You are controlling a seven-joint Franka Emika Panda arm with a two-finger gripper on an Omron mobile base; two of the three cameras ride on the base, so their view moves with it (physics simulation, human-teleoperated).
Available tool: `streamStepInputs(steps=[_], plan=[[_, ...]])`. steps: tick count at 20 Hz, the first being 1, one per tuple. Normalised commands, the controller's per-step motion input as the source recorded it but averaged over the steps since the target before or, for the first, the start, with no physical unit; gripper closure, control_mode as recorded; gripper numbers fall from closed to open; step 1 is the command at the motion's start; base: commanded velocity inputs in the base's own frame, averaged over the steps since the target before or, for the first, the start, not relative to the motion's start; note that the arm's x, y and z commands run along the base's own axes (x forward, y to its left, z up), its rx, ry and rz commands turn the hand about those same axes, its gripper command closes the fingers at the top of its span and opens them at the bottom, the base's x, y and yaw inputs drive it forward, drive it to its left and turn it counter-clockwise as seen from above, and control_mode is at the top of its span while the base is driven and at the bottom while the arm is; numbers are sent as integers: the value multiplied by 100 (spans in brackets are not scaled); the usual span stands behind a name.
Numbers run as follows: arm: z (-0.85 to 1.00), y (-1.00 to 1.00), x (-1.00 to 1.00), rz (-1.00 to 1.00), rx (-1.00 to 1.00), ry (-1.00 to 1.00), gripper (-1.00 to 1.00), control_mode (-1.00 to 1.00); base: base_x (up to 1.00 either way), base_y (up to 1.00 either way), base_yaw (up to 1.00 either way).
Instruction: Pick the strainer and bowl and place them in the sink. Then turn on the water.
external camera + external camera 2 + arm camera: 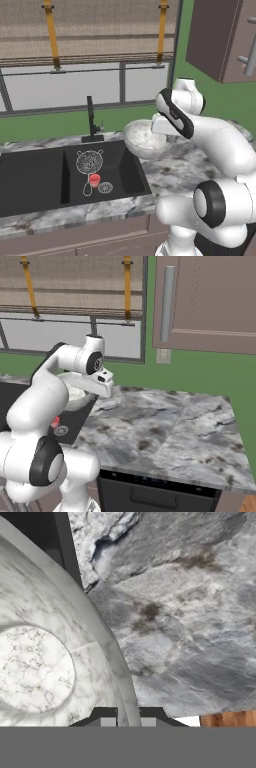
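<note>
The gripper [129,722] is shut tight on the rim of the bowl [145,140]. The bowl looks hard, smooth and slippery, so the thin rim is the best place to hold.

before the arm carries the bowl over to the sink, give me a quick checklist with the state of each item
1. Gripper shut on the rim of the round speckled silvery-grey bowl: ok.
2. Bowl lifted off the grey marbled counter: ok.
3. Small silver wire-mesh strainer already in the black double-basin sink: ok.
4. Bare floor in the right basin beside the strainer for the bowl: ok.
5. Tall slim black faucet stands at the back, off the likely path: ok.
6. Water running: not ok, no stream visible.
</note>
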Motion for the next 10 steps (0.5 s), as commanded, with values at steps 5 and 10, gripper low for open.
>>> streamStepInputs(steps=[5, 10], plan=[[-10, 67, 28, 0, -1, 1, 100, -100, 0, 0, 0], [0, 57, 26, 0, -2, 9, 100, -100, 0, 0, 0]])
